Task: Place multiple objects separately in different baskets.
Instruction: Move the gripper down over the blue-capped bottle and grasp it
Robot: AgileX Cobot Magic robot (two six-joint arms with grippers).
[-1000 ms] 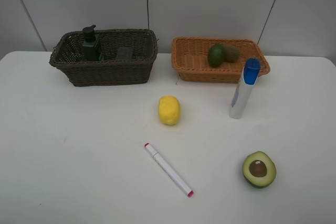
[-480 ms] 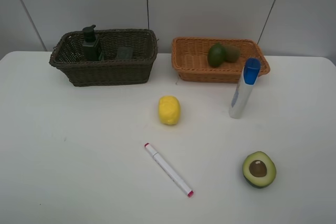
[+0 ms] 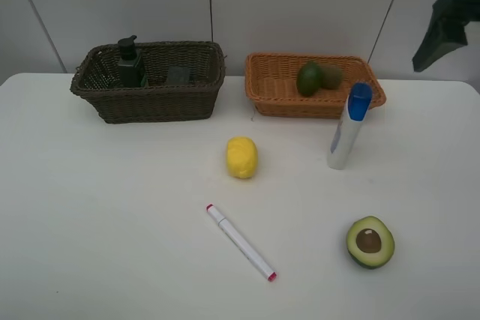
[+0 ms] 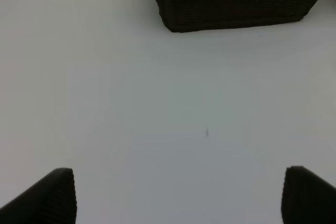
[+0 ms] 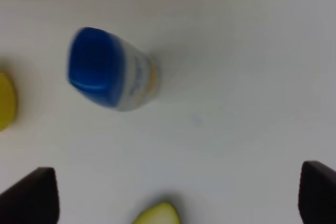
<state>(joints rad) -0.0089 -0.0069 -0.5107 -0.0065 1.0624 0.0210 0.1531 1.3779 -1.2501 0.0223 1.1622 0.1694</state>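
Seen from the high camera, the right arm (image 3: pixel 448 26) has newly appeared at the upper right, well apart from the upright blue-capped white tube (image 3: pixel 347 129); the objects are unmoved. In the left wrist view, the left gripper (image 4: pixel 178 195) is spread wide and empty over the table (image 4: pixel 157 103), with the dark brown basket (image 4: pixel 236 6) ahead. In the right wrist view, the right gripper (image 5: pixel 174 195) is spread wide and empty, with the tube ahead.

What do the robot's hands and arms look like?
The left gripper and the right gripper each show two blocky, nearly black fingertips with squared edges. In the high view only a dark, angular piece of the right arm shows at the edge. No cables or markings are visible.
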